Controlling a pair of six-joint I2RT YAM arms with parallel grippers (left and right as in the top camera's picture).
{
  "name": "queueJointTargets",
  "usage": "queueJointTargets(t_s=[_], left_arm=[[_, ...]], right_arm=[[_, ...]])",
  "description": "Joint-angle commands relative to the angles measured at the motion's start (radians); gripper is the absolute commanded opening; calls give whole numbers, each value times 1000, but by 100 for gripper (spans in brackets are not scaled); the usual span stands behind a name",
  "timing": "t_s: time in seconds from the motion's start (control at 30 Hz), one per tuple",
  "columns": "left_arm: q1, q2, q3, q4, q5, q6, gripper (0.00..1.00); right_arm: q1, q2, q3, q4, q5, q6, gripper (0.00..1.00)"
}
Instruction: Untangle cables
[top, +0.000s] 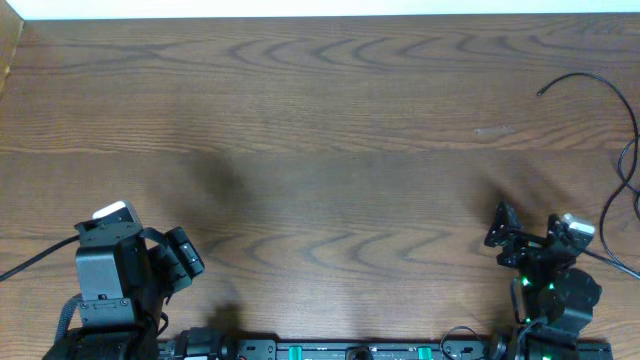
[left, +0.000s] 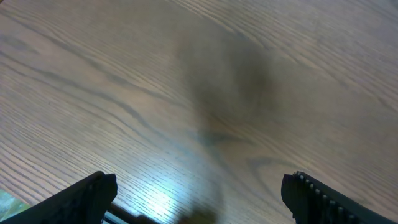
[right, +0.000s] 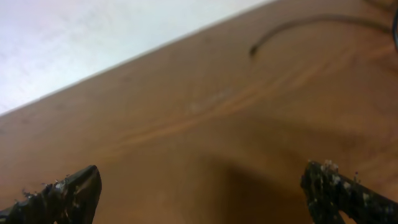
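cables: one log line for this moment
left end effector: open, empty | right end effector: open, empty | black cable: right side, untouched

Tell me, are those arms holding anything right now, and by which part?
Nothing is held. The left end effector and the right end effector both stand open over the table; the black cable lies apart from both.

No readable text, label, brand, number or sign shows in any of the three views.
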Motion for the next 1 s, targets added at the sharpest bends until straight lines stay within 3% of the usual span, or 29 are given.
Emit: queueJointTargets(t_s=[0.0,0.33,0.97], left_arm=[[4,-3,10,0,-5,6,91],[4,-3,10,1,-5,6,91],[4,-3,10,1,-2,6,91]], right_arm=[[-2,68,-3,-2,21,10,99],[3,206,-3,-4,25,10,99],[249,-53,-3,2,29,11,99]])
